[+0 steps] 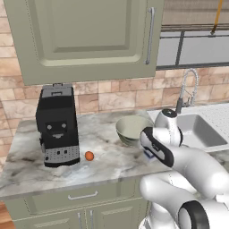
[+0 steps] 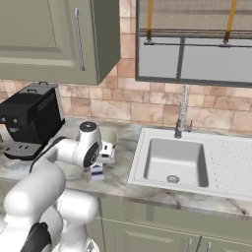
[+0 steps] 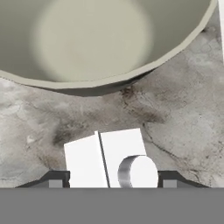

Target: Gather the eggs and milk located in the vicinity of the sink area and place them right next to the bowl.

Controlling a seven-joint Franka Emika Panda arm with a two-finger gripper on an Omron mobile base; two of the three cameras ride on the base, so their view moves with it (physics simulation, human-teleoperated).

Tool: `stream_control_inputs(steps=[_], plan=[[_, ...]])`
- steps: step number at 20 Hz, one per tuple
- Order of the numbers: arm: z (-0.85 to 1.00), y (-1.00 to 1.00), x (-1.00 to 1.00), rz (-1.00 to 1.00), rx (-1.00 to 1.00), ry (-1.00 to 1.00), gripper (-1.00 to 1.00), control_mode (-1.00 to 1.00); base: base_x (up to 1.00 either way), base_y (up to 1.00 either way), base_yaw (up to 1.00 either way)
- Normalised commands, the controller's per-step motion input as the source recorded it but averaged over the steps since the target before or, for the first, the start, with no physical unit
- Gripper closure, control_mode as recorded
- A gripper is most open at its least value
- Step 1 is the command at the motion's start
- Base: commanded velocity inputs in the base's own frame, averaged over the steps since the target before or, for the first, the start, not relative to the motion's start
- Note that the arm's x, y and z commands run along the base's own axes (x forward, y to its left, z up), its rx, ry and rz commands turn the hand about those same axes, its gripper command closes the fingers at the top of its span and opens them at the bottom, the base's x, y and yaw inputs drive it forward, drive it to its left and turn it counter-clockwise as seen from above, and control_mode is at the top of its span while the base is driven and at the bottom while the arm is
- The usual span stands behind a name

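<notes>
Milk (image 3: 107,159) sits pinched between the gripper (image 3: 109,179) fingers, partly hidden behind the arm in the left base view. Bowl (image 1: 132,129) stands just beyond it on the counter (image 1: 27,156); the egg (image 1: 89,155) lies left, beside the coffee machine (image 1: 57,125).

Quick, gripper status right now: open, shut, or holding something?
Gripper: its fingers flank the milk on both sides, apparently shut on it, by the bowl.
</notes>
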Motion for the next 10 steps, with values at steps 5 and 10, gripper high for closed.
stream_control_inputs(steps=[5, 10], plan=[[0.0, 0.0, 0.26, 0.0, 0.0, 0.0, 1.0, -1.0, 0.0, 0.0, 0.0], [0.0, 0.0, 0.27, 0.0, 0.0, 0.01, 1.0, -1.0, 0.0, 0.0, 0.0]])
